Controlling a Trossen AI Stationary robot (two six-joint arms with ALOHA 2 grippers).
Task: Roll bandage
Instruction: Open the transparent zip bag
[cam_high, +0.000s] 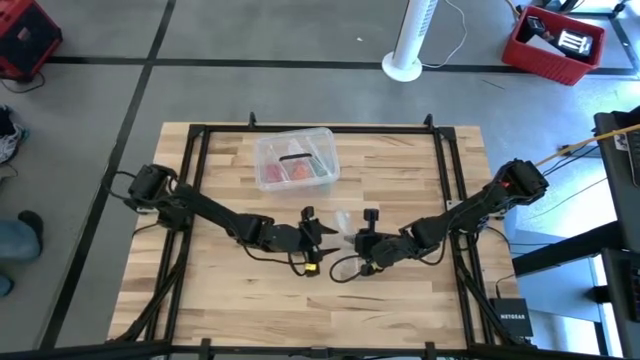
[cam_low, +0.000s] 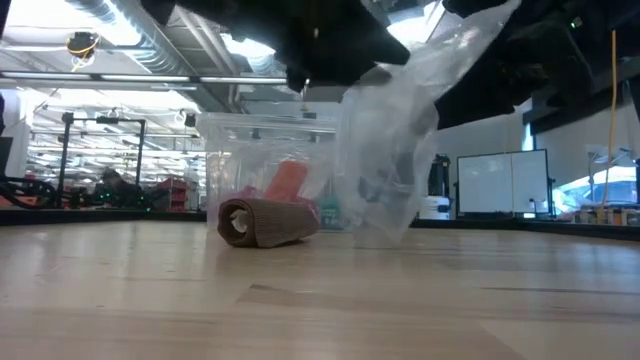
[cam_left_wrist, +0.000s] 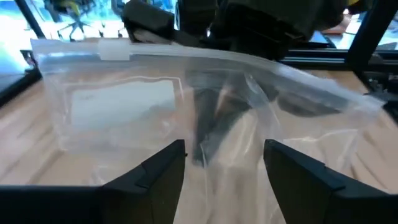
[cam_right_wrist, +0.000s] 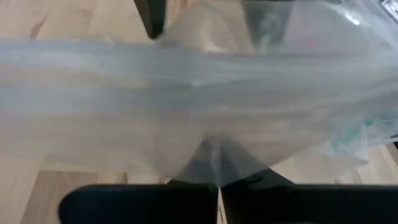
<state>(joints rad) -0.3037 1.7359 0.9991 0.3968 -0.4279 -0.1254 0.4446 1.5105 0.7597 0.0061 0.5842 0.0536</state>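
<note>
The brown-tan bandage (cam_low: 265, 222) lies rolled up on its side on the table, in front of the clear box; the arms hide it in the high view. My right gripper (cam_right_wrist: 217, 186) is shut on the crinkled clear plastic bag (cam_low: 390, 150) at the table's middle (cam_high: 360, 243). My left gripper (cam_left_wrist: 224, 180) is open and faces the bag from the left (cam_high: 322, 235). Its fingers stand on either side of the bag's upper part. My right gripper pinches a gathered fold of the bag's film (cam_right_wrist: 214, 146) between its two shut fingers. The bag spreads out beyond the fingertips and hangs slack, its lower end (cam_low: 380, 235) down near the table top. My left gripper: I cannot tell whether its open fingers touch the bag.
A clear plastic box with red contents (cam_high: 295, 160) stands at the table's far middle, just behind the bandage roll (cam_low: 290, 180). A black frame (cam_high: 200, 135) runs around the table top. Bare wood (cam_high: 330, 310) lies toward the near edge.
</note>
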